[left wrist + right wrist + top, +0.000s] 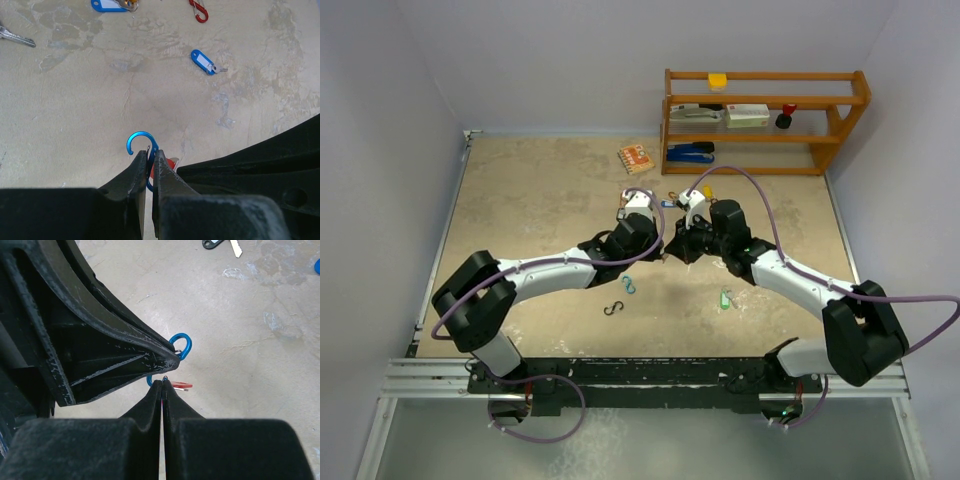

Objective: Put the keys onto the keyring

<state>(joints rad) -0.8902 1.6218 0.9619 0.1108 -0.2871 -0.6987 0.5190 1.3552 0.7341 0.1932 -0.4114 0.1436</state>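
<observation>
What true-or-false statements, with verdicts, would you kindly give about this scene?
1. The left end effector is shut on a blue S-shaped metal clip. True.
2. The small metal key with a blue plastic tag hangs on that clip. False: it lies apart on the mottled beige table.
3. The right end effector is wide open. False: it is shut, apparently pinching a red plastic tag.
4. A black S-shaped hook lies loose on the table. True.

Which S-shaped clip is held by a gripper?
The blue clip, pinched in the left gripper; the red clip and black clip lie loose on the table.
</observation>
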